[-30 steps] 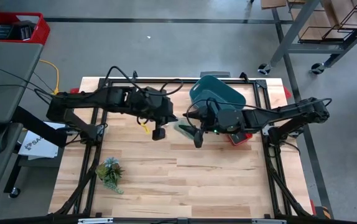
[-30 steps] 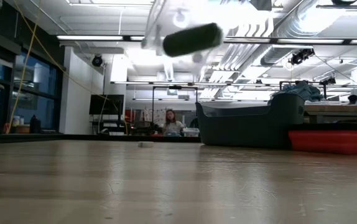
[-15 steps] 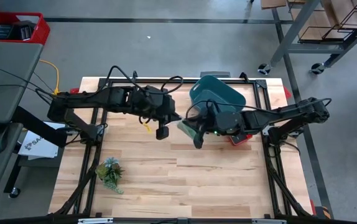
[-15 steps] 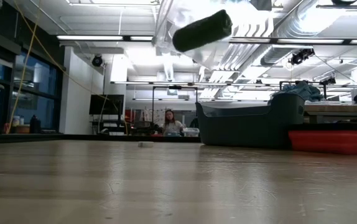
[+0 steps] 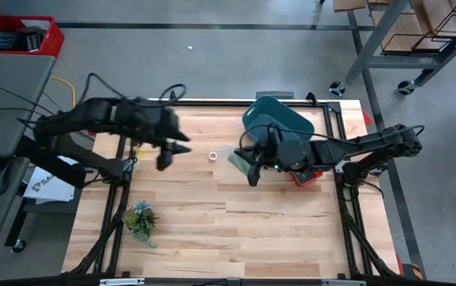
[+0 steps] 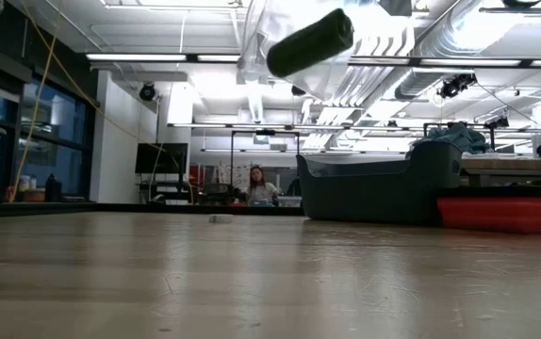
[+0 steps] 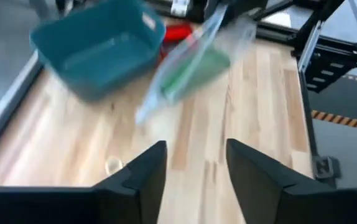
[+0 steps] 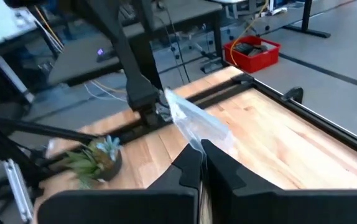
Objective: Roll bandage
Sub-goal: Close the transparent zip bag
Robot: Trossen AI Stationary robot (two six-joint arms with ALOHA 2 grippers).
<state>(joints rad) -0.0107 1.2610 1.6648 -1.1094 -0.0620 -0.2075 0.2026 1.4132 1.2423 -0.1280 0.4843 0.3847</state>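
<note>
The bandage (image 6: 310,42) is a small green roll inside a clear plastic bag (image 5: 239,162), held in the air over the middle of the table. The left wrist view shows the green roll (image 7: 196,70) through the bag. My right gripper (image 5: 251,175) is shut on the bag. My left gripper (image 5: 164,161) stands over the table's left part, well away from the bag. Its fingers (image 7: 146,171) are open with nothing between them. My right gripper pinches one end of the clear bag (image 8: 198,138) between its two shut fingers. The fingers come nearly level from the table's right side. The bag reaches out past the fingertips toward the left, lifted clear of the table, with the roll inside it.
A teal bin (image 5: 277,121) stands at the far edge behind the right gripper, with a red tray (image 5: 303,176) beside it. A small leafy plant (image 5: 141,221) sits near the left front. A small pale ring (image 5: 212,156) lies on the wood between the grippers.
My left gripper has let go of the bag and drawn back toward the table's left edge, rising a little. My right gripper has kept its place with the bag. The roll has tipped and shifted slightly in the air.
</note>
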